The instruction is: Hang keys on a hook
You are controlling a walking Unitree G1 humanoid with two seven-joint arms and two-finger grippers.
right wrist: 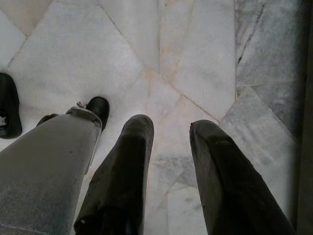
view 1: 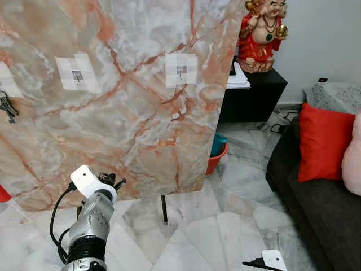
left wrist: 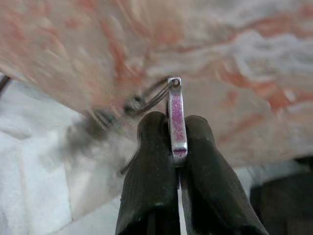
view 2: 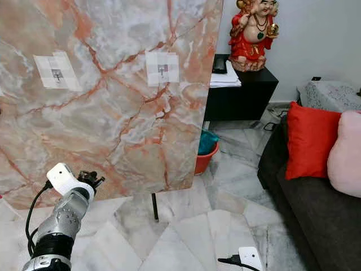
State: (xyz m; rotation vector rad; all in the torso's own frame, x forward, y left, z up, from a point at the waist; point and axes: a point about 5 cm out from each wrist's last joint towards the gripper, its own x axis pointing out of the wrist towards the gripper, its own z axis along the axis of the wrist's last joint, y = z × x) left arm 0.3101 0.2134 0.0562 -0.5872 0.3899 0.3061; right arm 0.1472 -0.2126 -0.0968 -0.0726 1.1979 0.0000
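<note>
- Left eye view: a large marble-patterned board [view 1: 130, 96] stands tilted on a thin dark leg over a pale marble floor [view 1: 225, 226]. Three taped squares sit on it, the two whole ones each with a small hook: a left hook [view 1: 77, 74] and a right hook [view 1: 180, 70]. At the board's far left edge a bunch of keys [view 1: 7, 107] already hangs. The left gripper [view 1: 110, 182] is raised low before the board, on a silver arm with a black cable. To the right are a black cabinet [view 1: 254, 96] bearing a red figurine [view 1: 261, 34], a dark sofa [view 1: 316, 209] with a red cushion [view 1: 322, 141], and a teal and orange bucket [view 1: 217, 152] behind the board.
- Right eye view: the same scene; the hanging bunch at the left edge falls outside this picture, while a pink cushion [view 2: 345, 152] shows more fully.
- Left wrist view: the black fingers [left wrist: 151, 176] are pressed together, pinching a flat pinkish metal key tag [left wrist: 176, 117]; its wire ring and blurred keys trail to one side, close before the board.
- Right wrist view: the right gripper [right wrist: 168, 161] hangs with its fingers spread over the floor, beside the robot's grey leg [right wrist: 44, 166] and black foot [right wrist: 99, 105].
- No writing or brand can be read anywhere.
</note>
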